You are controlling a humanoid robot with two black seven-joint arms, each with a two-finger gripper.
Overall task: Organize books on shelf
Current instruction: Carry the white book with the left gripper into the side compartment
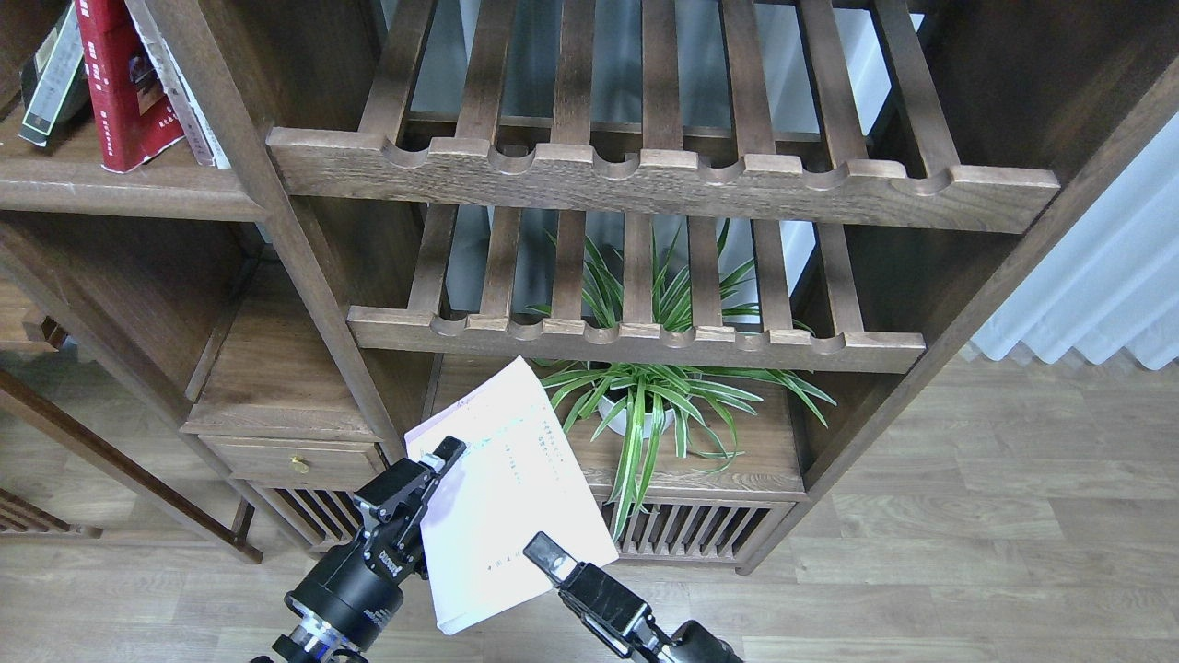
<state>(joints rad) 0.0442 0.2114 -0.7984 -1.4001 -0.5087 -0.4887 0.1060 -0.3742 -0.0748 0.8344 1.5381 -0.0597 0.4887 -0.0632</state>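
Three books stand on the dark-brown shelf at the top left: a grey-black one with a pale green panel, a red one and a cream-white one. Both grippers are far below them. My right gripper is shut on the lower right corner of a thin white book and holds it tilted in the air. My left gripper is at that book's left edge. One of its fingers lies over the cover and the other is hidden.
Two slatted racks with notched front rails fill the middle bay. A potted spider plant stands on the board below them, just right of the held book. A small drawer unit is at the lower left. A curtain hangs at the right.
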